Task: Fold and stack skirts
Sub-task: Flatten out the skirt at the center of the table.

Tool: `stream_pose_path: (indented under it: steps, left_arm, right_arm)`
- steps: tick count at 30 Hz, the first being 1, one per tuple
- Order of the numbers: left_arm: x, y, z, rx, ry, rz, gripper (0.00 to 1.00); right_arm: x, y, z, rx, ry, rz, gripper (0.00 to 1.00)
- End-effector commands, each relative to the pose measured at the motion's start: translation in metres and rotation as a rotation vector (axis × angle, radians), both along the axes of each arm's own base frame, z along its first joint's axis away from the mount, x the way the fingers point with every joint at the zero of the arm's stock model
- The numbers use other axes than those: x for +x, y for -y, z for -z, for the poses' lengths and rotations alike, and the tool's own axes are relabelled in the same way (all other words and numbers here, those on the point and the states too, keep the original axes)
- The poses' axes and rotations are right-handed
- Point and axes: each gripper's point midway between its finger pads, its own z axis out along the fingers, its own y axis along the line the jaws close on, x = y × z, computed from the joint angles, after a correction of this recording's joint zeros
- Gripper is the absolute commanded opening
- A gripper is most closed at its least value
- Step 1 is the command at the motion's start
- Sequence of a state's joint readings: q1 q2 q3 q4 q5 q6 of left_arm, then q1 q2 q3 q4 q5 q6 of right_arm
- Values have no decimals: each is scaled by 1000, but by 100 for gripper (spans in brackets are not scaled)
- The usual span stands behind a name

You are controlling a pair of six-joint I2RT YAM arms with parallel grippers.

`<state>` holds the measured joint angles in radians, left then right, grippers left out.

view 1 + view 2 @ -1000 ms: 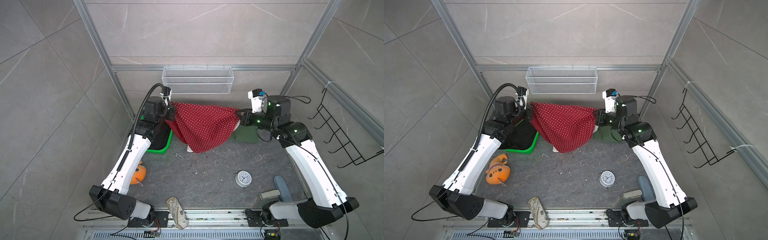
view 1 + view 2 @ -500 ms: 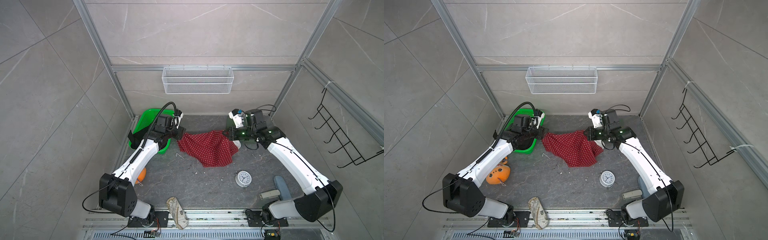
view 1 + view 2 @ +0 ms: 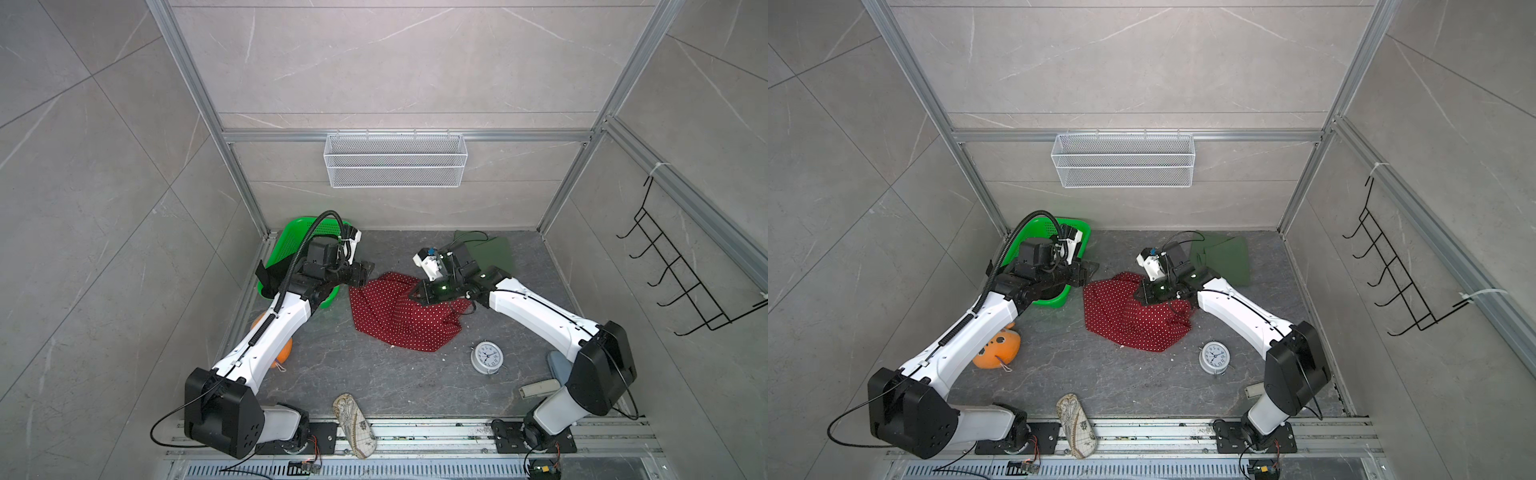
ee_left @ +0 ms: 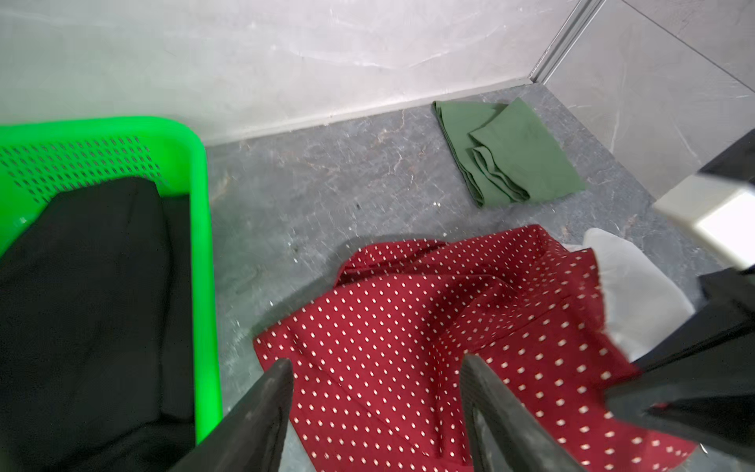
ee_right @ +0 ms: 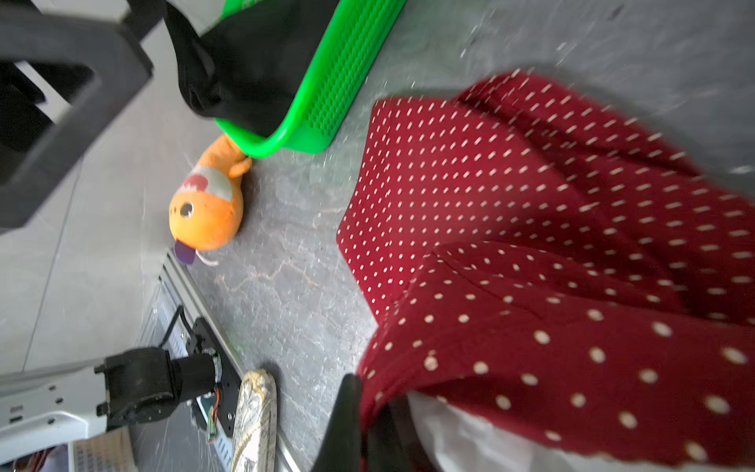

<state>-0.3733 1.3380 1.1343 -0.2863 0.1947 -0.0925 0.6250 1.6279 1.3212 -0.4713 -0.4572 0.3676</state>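
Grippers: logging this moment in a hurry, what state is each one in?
Left gripper: open, holding nothing, jaws above the red polka-dot skirt.
Right gripper: shut on the red polka-dot skirt.

The crumpled red white-dotted cloth skirt fills the middle of the grey stone desk. Only a narrow bare strip separates it from the bright green perforated plastic basket. The desk lies open along the back wall as far as the folded dark green cloth skirt, and in front between the orange plush toy and the round white alarm clock.
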Motion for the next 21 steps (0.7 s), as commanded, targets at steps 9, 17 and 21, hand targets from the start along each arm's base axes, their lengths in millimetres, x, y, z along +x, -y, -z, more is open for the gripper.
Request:
stream_pose_path:
  steps: [9, 17, 21]
  left_arm:
    - [-41, 39, 36, -80, -178, -23, 62]
    - [-61, 53, 49, -66, -276, -67, 53]
    - [-66, 61, 57, -57, -309, -92, 52]
  right_arm:
    - [-9, -2, 13, -45, 11, -14, 25]
    - [12, 25, -22, -160, 158, 77, 36]
    - [23, 41, -35, -203, 219, 131, 42]
